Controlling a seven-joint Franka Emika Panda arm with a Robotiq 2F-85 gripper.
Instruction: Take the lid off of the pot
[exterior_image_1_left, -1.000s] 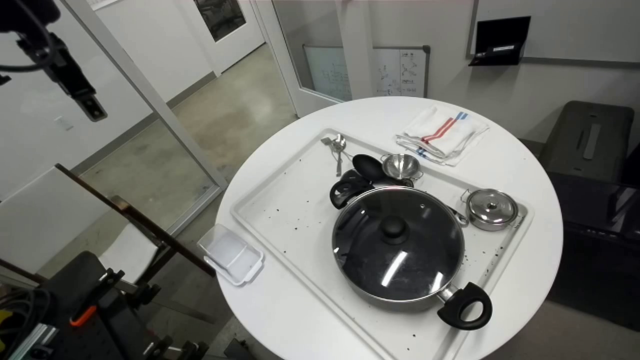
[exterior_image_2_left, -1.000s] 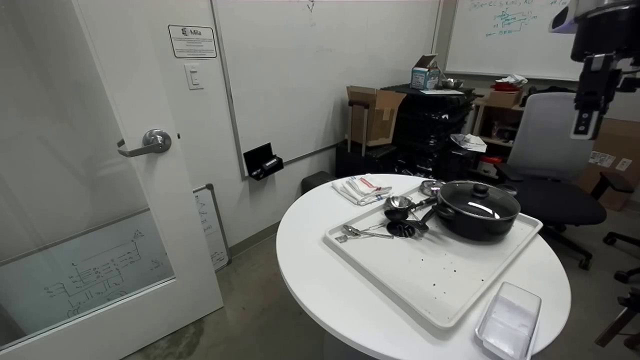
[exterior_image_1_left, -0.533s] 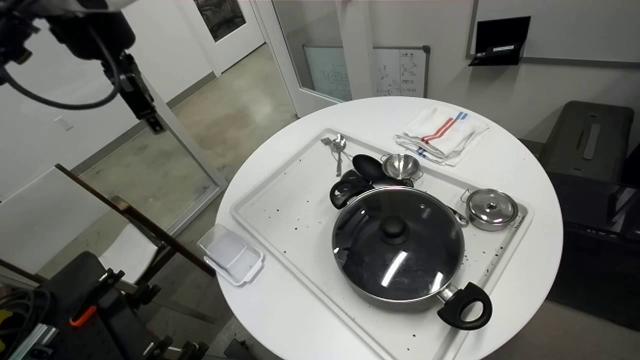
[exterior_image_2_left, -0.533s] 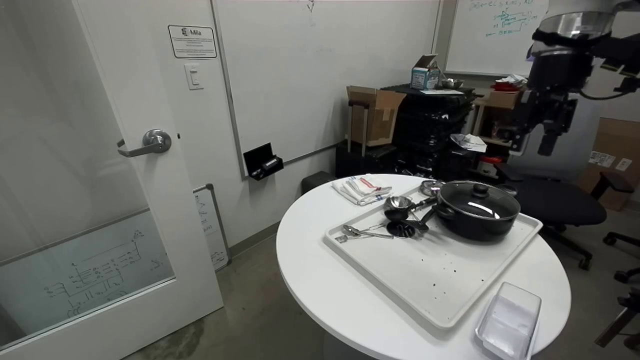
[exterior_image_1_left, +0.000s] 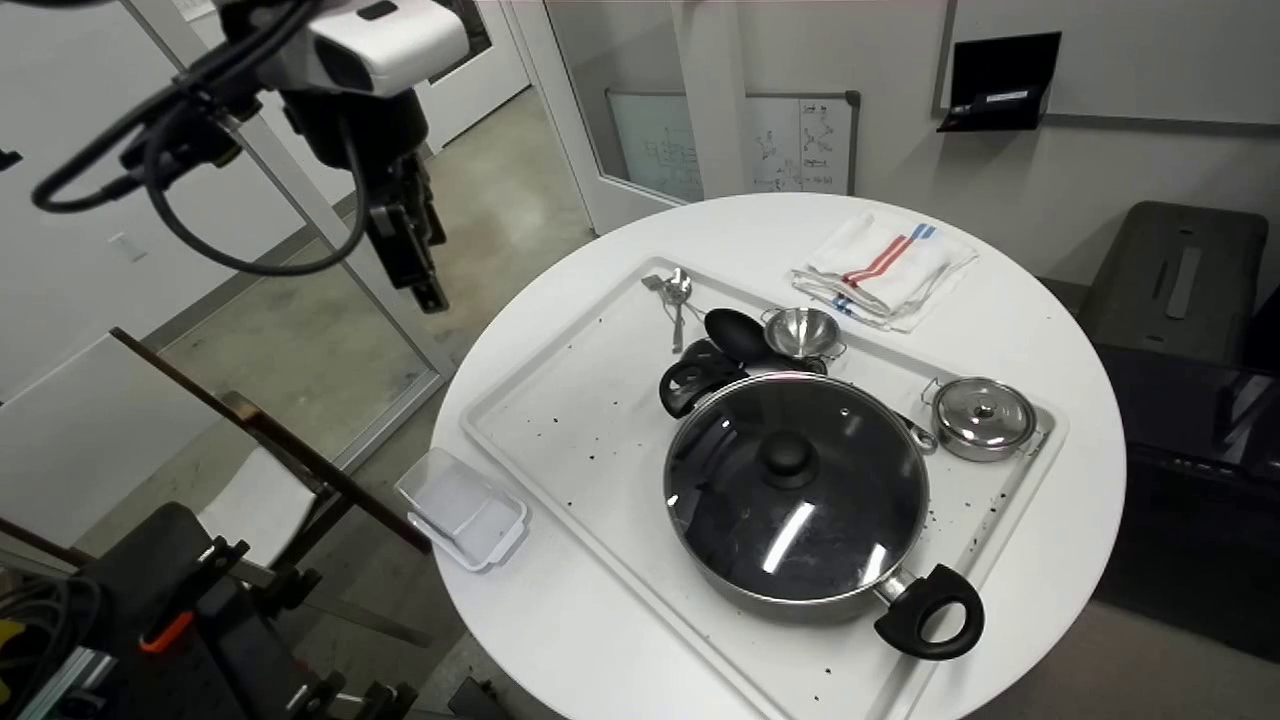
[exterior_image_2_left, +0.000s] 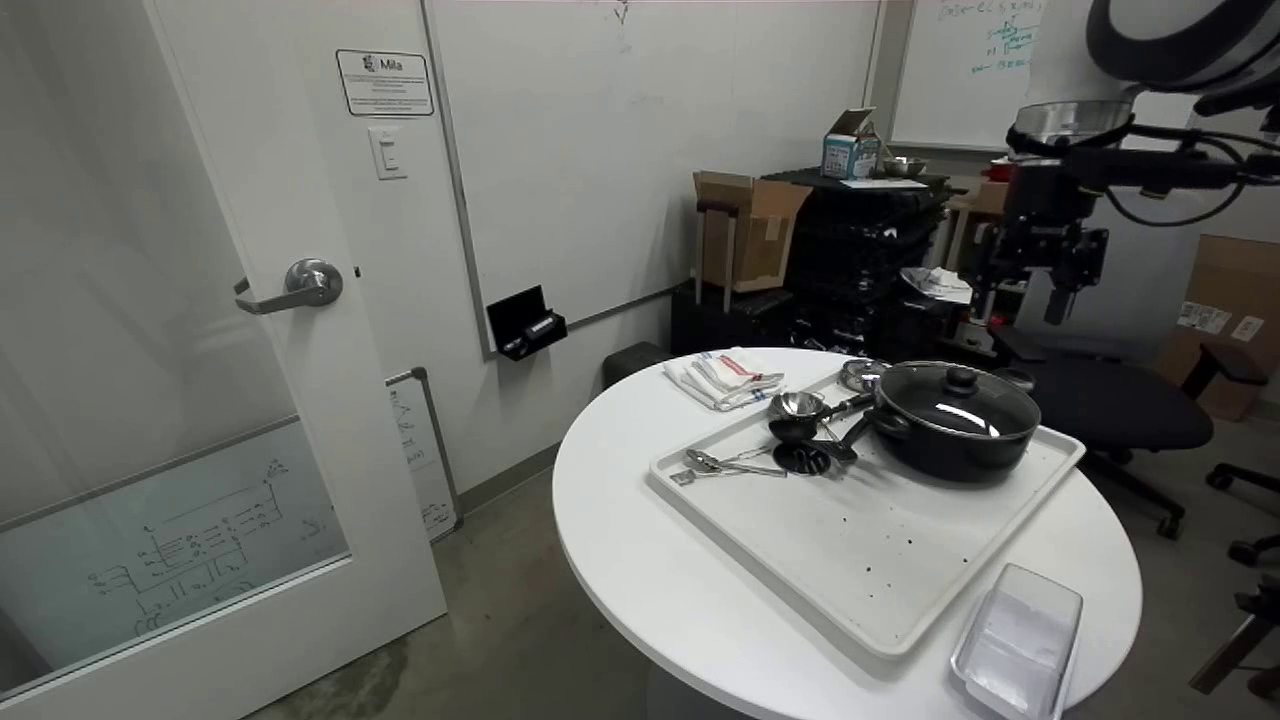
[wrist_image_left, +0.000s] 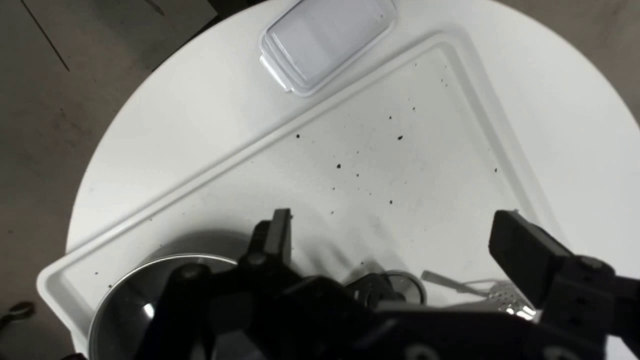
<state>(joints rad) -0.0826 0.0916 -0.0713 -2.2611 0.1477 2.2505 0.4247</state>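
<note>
The round glass lid (exterior_image_1_left: 740, 530) with its black knob sits on the large black pot (exterior_image_1_left: 925, 612). In an exterior view the lid (exterior_image_2_left: 915, 395) also lies flat on the pot (exterior_image_2_left: 960, 458). My gripper (exterior_image_1_left: 430, 290) hangs in the air beyond the tray, well apart from the pot. It also shows in an exterior view (exterior_image_2_left: 1020, 300), above table height. In the wrist view the gripper (wrist_image_left: 392, 220) has its fingers wide apart with nothing between them. Part of the lid (wrist_image_left: 130, 310) shows at the lower left there; the gripper body hides the rest.
The pot stands on a white tray (exterior_image_1_left: 590, 420) on a round white table (exterior_image_1_left: 600, 640). Black and metal utensils (exterior_image_1_left: 737, 335), a small strainer (exterior_image_1_left: 803, 332) and a small lidded silver pot (exterior_image_1_left: 985, 420) crowd it. A clear plastic container (exterior_image_1_left: 465, 510) and a folded towel (exterior_image_1_left: 885, 268) lie outside the tray.
The arm has moved toward the table and lower: to the right in an exterior view, leftward in an exterior view from elsewhere. The lid, pot and other objects have not moved.
</note>
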